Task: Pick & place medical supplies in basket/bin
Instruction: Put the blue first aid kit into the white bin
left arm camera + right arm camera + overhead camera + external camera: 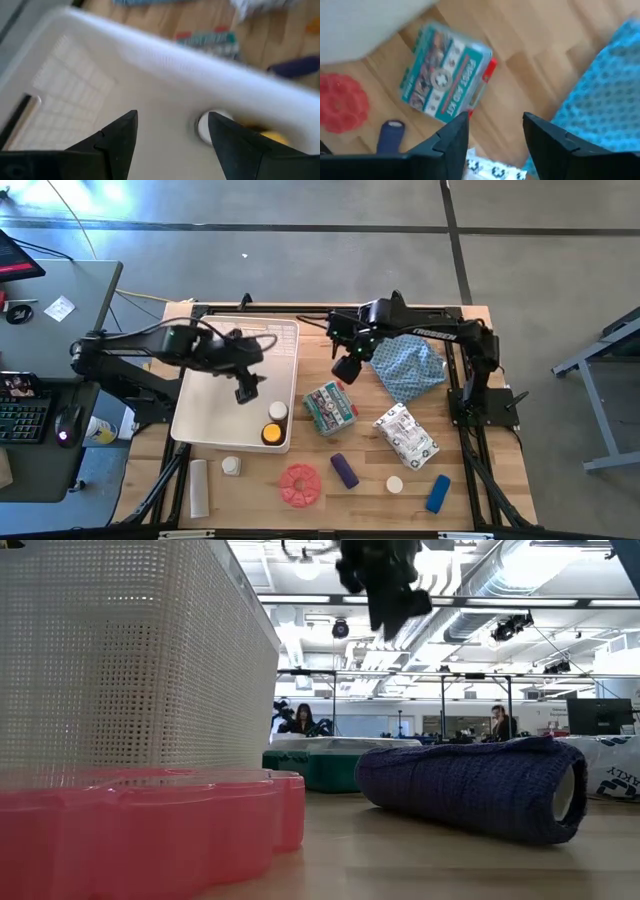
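The white bin (215, 405) stands at the table's left. A white-capped jar (277, 411) and a yellow-capped bottle (271, 434) lie in its near right corner. My left gripper (245, 390) hovers open above the bin's inside, nothing between its fingers (172, 135). My right gripper (347, 370) hangs open over bare wood, pointing steeply down, between the green-white first aid packet (445, 80) and the blue patterned cloth (605, 85). It touches neither (495, 132). The packet lies flat on the table to the right of the bin.
On the near half of the table lie a white printed packet (405, 435), a purple cylinder (344, 471), a red disc (300, 485), a blue cylinder (438, 493), two small white jars (394, 485) (231, 466) and a white tube (199, 487). A desk with a keyboard stands off the table's left.
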